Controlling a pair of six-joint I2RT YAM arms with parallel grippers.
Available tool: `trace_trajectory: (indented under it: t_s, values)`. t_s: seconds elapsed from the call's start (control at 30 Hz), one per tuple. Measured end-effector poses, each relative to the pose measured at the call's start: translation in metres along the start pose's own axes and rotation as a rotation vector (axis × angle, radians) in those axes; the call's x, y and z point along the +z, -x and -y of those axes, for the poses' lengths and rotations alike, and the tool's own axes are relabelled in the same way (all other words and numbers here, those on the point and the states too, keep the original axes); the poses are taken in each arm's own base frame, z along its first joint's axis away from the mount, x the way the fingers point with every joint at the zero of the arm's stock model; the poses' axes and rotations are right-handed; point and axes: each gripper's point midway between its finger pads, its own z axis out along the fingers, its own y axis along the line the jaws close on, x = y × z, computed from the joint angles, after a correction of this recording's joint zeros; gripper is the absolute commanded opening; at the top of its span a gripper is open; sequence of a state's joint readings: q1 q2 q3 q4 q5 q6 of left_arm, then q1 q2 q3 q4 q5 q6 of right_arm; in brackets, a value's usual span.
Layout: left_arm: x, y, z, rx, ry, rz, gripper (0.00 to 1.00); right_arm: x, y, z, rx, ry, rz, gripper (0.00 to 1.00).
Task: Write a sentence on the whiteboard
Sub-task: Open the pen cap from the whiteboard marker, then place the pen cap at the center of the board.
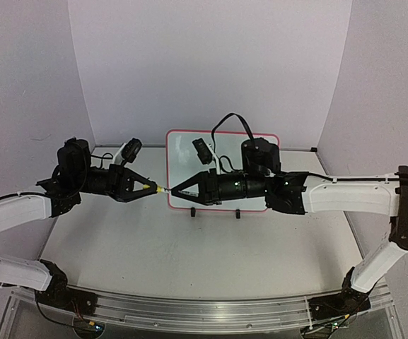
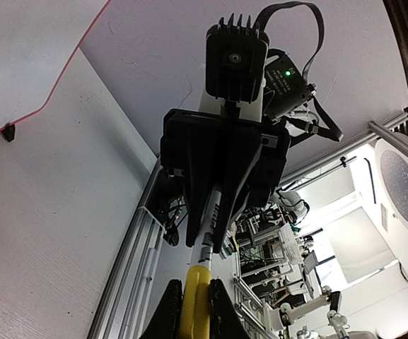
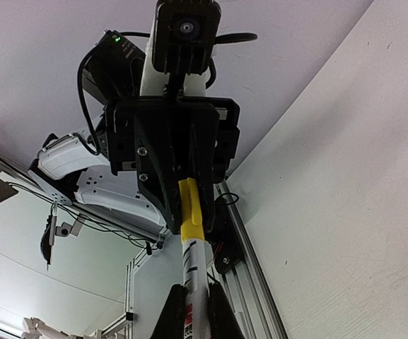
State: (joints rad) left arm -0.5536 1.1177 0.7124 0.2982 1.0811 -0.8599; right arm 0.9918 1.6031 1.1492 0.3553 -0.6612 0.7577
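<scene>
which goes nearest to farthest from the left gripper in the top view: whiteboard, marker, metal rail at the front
1. marker: gripped in the left gripper, at its tip.
2. whiteboard: just to the right of it and behind.
3. metal rail: far off, along the near table edge.

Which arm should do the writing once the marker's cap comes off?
Right. The right end effector grips the marker barrel in front of the whiteboard. The left end effector holds only the yellow cap, beside the board's left edge.
</scene>
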Motion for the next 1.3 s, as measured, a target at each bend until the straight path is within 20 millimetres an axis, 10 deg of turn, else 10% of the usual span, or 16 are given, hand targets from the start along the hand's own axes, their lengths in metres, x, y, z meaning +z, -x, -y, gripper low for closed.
trace_trajectory:
  t_s: [0.33,0.57,0.9,1.3]
  values:
    - [-0.057,0.043,-0.003,0.053,0.099,0.189,0.0,-0.069,0.022,-0.003,-0.019,-0.025,0.102,0.0]
    - [-0.06,0.041,-0.005,0.076,0.158,0.163,0.0,-0.095,0.01,-0.019,-0.08,-0.083,0.057,0.0]
    - [-0.062,-0.003,-0.122,-0.133,0.564,0.09,0.0,-0.114,0.015,0.02,-0.088,-0.34,0.126,0.0]
    - [-0.047,-0.073,-0.201,-0.264,0.741,-0.081,0.01,-0.112,0.015,0.043,-0.078,-0.413,0.142,0.0]
